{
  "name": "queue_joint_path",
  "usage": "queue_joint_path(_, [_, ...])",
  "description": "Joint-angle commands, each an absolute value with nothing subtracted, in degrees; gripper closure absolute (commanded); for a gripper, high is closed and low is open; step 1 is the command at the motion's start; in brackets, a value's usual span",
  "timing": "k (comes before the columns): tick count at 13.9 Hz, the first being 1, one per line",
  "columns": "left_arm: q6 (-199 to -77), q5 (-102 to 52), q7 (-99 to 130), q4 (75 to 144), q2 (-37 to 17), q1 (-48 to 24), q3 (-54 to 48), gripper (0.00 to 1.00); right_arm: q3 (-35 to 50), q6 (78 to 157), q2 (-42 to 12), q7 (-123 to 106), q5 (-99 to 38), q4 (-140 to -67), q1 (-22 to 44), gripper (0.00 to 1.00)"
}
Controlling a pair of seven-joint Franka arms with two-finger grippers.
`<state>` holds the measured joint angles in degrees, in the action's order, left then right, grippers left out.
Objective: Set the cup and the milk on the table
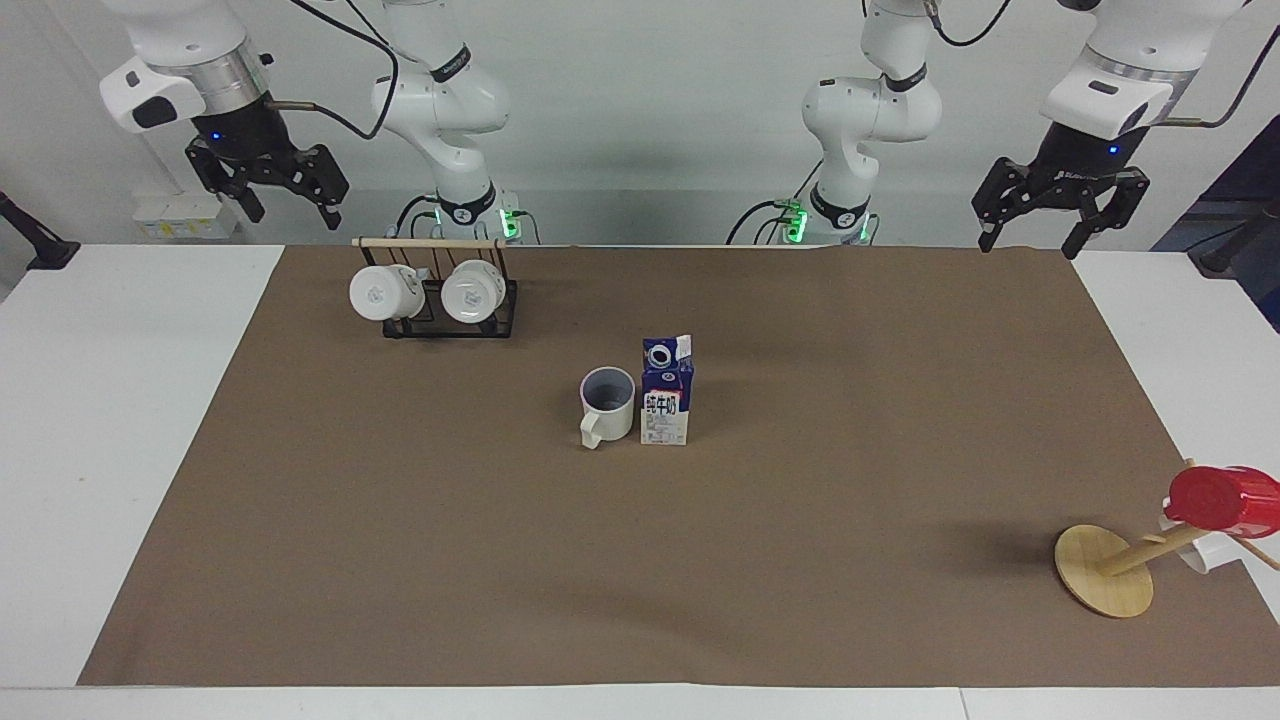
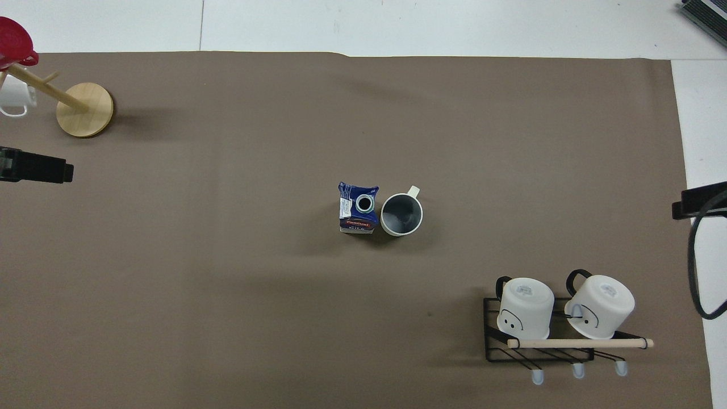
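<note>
Cup (image 1: 608, 401) and milk (image 1: 666, 392) stand upright on the brown mat (image 1: 420, 520) at the middle of the table (image 1: 120, 400), side by side and touching or very nearly so. Taking the milk as the dial's centre in the overhead view, the cup (image 2: 402, 214) sits at 3 o'clock, toward the right arm's end, with its handle pointing to about 1 o'clock, away from the robots. The milk (image 2: 358, 208) shows its round spout from above.

Neither arm holds anything. The left gripper (image 1: 1062, 213) hangs raised over the mat's corner nearest the left arm's base, its fingers spread apart and empty; in the overhead view only a dark tip (image 2: 35, 172) shows at the 9 o'clock edge. The right gripper (image 1: 268, 188) hangs raised over the table's edge near the right arm's base, fingers likewise spread and empty.

A black rack (image 1: 450, 310) with two white mugs (image 2: 525, 307) lies at roughly 4 o'clock from the milk in the overhead view, nearer the robots. A wooden stand (image 2: 84, 109) carrying a red cup (image 1: 1222, 498) sits at about 10 o'clock, at the left arm's end.
</note>
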<state>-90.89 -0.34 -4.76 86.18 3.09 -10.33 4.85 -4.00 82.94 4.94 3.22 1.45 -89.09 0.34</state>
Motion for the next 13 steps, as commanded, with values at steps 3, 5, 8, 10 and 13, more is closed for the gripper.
queue_joint_path(3, [-86.22, -0.09, -5.54, 85.78, 3.34, -9.76, 4.31, 0.00, -3.69, 83.49, 6.77, 4.04, 1.67, -91.58, 0.00, 0.00])
queue_joint_path(5, [-86.22, -0.09, -5.01, 85.78, 3.34, -9.84, 4.22, 0.00, -3.69, 83.58, 6.85, 3.96, 1.67, -91.84, -0.09, 0.00])
queue_joint_path(8, [-85.69, 0.00, -4.92, 85.43, 3.25, -9.84, 4.13, 0.00, -3.69, 83.58, 7.21, 3.96, 1.67, -92.20, -0.09, 0.00])
queue_joint_path(10, [-85.69, 0.00, -4.92, 85.43, 3.25, -9.67, 4.22, 0.00, -3.60, 83.76, 7.29, 4.04, 1.67, -92.29, -0.09, 0.00])
queue_joint_path(13, [-85.69, 0.09, -4.92, 85.69, 3.34, -9.67, 4.22, 0.00, -3.69, 83.85, 7.21, 4.13, 1.67, -92.29, -0.09, 0.00])
